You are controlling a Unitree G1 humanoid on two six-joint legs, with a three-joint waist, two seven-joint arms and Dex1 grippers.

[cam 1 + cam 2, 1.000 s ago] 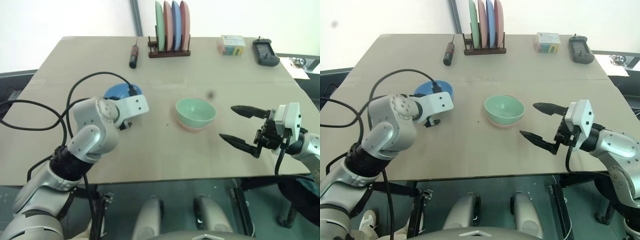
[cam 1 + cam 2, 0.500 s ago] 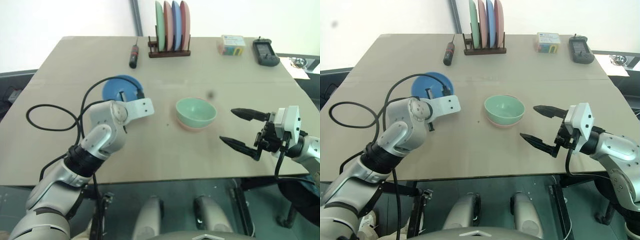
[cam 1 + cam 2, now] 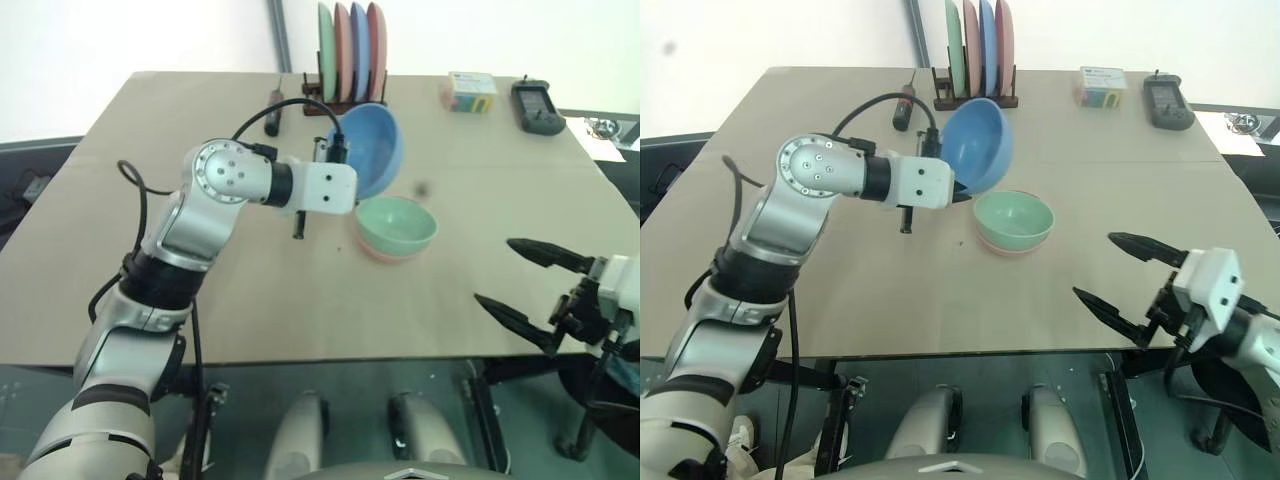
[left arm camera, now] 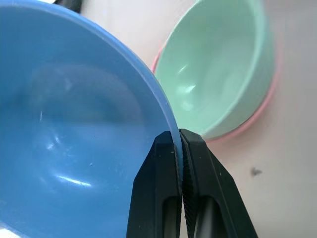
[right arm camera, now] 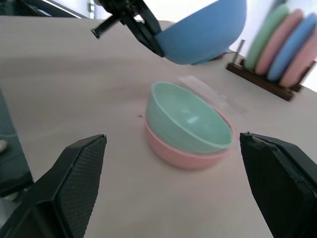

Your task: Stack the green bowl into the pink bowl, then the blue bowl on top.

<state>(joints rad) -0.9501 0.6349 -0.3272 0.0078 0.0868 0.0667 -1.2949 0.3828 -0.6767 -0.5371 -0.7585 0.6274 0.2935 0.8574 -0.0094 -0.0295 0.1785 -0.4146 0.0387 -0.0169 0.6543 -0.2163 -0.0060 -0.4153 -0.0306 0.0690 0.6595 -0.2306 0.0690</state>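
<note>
i've got the blue bowl (image 3: 368, 148) pinched by its rim in my left gripper (image 4: 179, 144), tilted above the green bowl (image 3: 396, 223) nested in the pink bowl (image 5: 183, 154); right gripper (image 3: 530, 283) spread wide, empty.

1. The pink bowl (image 5: 184, 154) sits mostly hidden under the green bowl (image 5: 188, 119); only its rim and lower wall show.
2. The blue bowl (image 4: 69, 124) is cut off by the left wrist view's edges.
3. Labels on the small box (image 3: 471, 92) near the table's (image 3: 250, 310) far right corner are too small to read.
4. The plates (image 3: 978, 45) are cropped at the top.
</note>
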